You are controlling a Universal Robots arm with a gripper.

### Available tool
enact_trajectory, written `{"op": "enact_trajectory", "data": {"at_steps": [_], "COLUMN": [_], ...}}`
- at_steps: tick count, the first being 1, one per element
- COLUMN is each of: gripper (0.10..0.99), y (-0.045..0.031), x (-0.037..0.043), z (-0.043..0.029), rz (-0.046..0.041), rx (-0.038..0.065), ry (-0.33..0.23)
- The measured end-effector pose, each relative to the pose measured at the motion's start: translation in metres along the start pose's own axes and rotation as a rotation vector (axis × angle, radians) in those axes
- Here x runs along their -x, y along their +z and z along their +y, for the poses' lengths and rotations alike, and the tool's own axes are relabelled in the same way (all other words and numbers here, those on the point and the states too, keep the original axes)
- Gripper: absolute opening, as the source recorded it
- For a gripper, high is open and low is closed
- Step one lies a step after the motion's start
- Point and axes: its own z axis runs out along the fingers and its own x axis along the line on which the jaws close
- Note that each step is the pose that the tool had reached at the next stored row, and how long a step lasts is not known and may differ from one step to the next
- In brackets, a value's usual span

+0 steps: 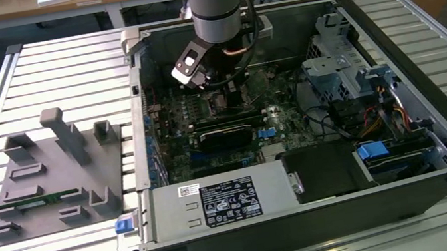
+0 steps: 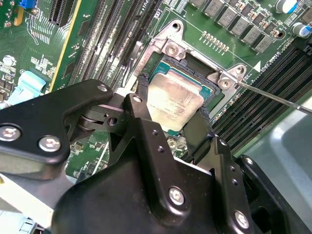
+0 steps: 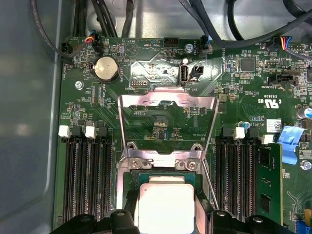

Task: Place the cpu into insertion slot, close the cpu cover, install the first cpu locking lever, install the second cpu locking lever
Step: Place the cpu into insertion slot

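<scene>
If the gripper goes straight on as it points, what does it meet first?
Likely the insertion slot: the gripper holds the cpu right over it. Remaining gap unclear; the cpu cover is swung open.

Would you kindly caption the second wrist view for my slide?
Black gripper over pale square cpu in silver-rimmed insertion slot.

Cpu (image 2: 175, 100) at the insertion slot (image 2: 168, 48), cpu cover (image 3: 167, 99) open.
The pale tan-silver chip sits level inside the slot's silvery rim, pinched between my fingers (image 2: 139, 109). The thin silvery frame lies flipped back, hinged at the slot's edge. In the exterior view the slot is toward 12 o'clock on the green board (image 1: 183, 162).
</scene>
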Motion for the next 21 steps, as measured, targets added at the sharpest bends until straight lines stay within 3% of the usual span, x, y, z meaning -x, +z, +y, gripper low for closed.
{"op": "enact_trajectory", "data": {"at_steps": [7,8,21], "gripper": [0.549,0.612,0.612], "y": [0.0002,0.0003,0.0014], "x": [-0.0001,-0.0003,-0.0046], "z": [0.0,0.0,-0.0001], "rz": [0.0001,0.0003,0.0001], "rx": [0.0,0.0,0.0], "ry": [0.0,0.0,0.0]}}
